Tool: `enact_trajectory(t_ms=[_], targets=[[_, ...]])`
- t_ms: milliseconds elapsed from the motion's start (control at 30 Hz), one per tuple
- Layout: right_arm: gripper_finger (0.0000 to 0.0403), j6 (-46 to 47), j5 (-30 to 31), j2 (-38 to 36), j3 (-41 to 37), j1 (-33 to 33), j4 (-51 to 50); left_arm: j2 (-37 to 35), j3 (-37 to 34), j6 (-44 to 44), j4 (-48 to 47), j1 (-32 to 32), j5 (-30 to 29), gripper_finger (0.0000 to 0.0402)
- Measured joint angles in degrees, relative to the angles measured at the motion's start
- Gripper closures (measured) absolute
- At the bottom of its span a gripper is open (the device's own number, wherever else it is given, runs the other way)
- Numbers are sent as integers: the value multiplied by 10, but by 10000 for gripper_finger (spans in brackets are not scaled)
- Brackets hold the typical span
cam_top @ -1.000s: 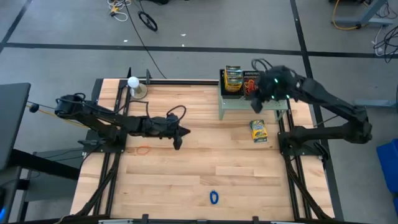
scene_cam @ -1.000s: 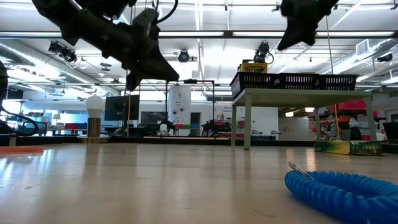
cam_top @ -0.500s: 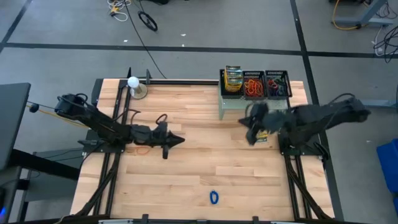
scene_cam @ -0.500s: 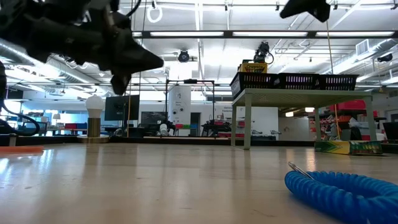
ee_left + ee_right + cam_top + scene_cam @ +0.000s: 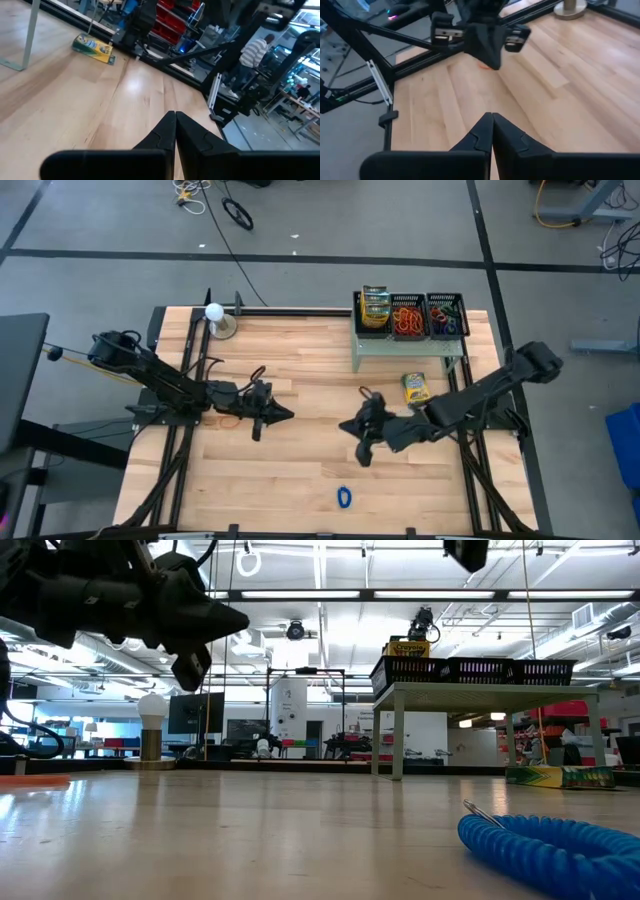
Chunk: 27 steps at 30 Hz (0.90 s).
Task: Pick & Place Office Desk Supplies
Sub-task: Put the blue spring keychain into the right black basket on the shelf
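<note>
Both claws, left gripper [image 5: 285,416] and right gripper [image 5: 345,427], are hovering pinched closed and empty, facing each other over my pale wooden table [image 5: 300,470].

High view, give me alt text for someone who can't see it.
Two dark arms reach over a wooden table, the left gripper and right gripper shut and empty. A crayon box lies beside a green shelf carrying mesh trays; a blue coiled cord lies near the front.
</note>
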Motion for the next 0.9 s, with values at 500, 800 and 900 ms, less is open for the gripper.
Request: enact_trajectory(t_ms=[500,800,900], targets=[[226,-10,-129,148,114,3,-70,0,0,-7,-17,0,-47,388],[169,26,-274,223,138,19,-140,1,0,-8,-65,0,-49,388],[175,51,-308,254,138,31,-148,1,1,-2,-71,0,-49,388]])
